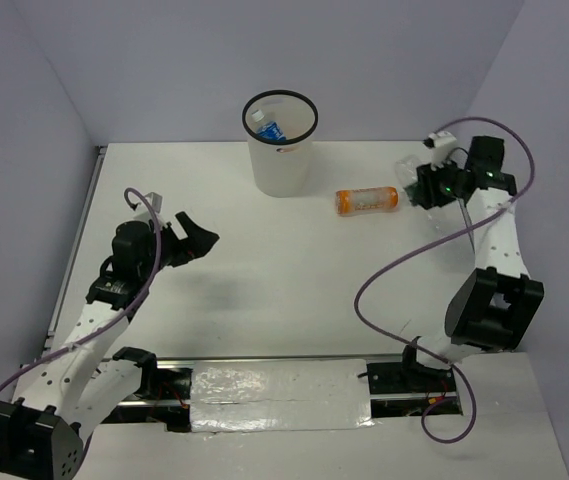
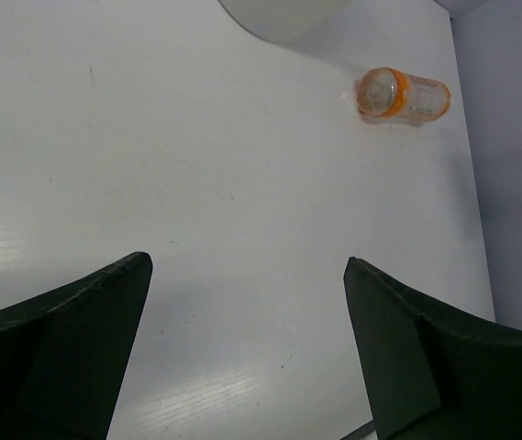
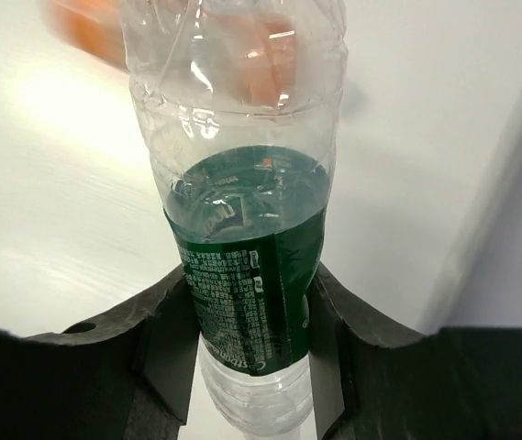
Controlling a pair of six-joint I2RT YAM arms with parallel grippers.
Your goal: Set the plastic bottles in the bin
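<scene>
The off-white bin (image 1: 280, 160) with a black rim stands at the back centre, and a clear bottle with a blue label (image 1: 267, 128) lies inside it. The bin's base also shows in the left wrist view (image 2: 283, 16). A longer orange bottle (image 1: 367, 200) lies on its side on the table right of the bin; it also shows in the left wrist view (image 2: 403, 94). My right gripper (image 3: 247, 316) is shut on a clear bottle with a dark green label (image 3: 242, 238), just right of the orange bottle, near the right wall. My left gripper (image 1: 196, 240) is open and empty at the left, above bare table.
The white table (image 1: 294, 290) is boxed in by pale walls at the back, left and right. The right arm's purple cable (image 1: 394, 270) loops over the table's right side. A foil-covered strip (image 1: 279, 395) runs along the near edge between the arm bases.
</scene>
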